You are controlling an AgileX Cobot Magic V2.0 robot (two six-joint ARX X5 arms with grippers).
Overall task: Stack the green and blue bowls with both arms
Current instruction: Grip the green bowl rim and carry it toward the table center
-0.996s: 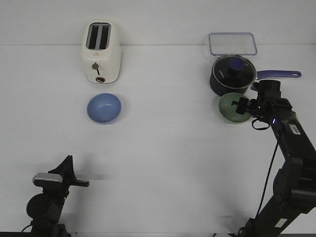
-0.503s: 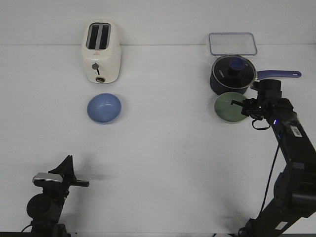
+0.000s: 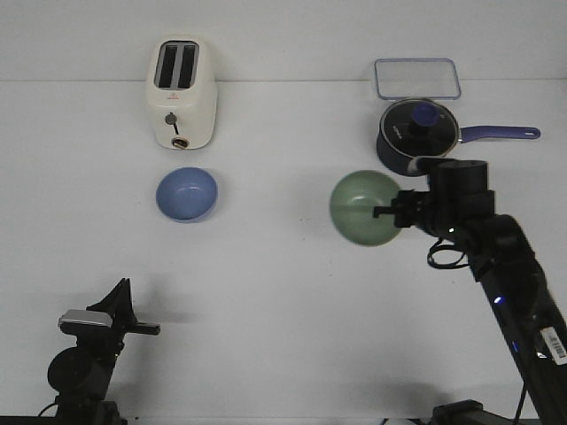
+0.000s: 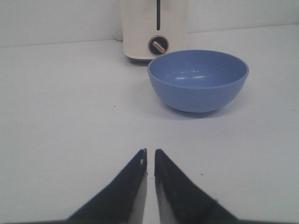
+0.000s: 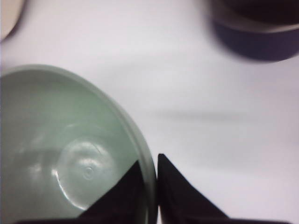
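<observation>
My right gripper (image 3: 390, 212) is shut on the rim of the green bowl (image 3: 365, 208) and holds it in the air, tilted, left of the saucepan. In the right wrist view one finger is inside the green bowl (image 5: 70, 154) and one outside, at the gripper (image 5: 150, 163). The blue bowl (image 3: 187, 194) sits on the table in front of the toaster; it also shows in the left wrist view (image 4: 198, 80). My left gripper (image 3: 146, 329) rests at the near left, shut and empty, well short of the blue bowl; its tips (image 4: 150, 152) almost touch.
A cream toaster (image 3: 181, 92) stands behind the blue bowl. A dark navy lidded saucepan (image 3: 417, 134) with its handle pointing right stands at the back right, and a clear rectangular lid (image 3: 417, 79) lies behind it. The table is white.
My right gripper has lifted the green bowl off the table beside the saucepan and carried it left and nearer, tilting it. The left arm and the blue bowl have not moved.
</observation>
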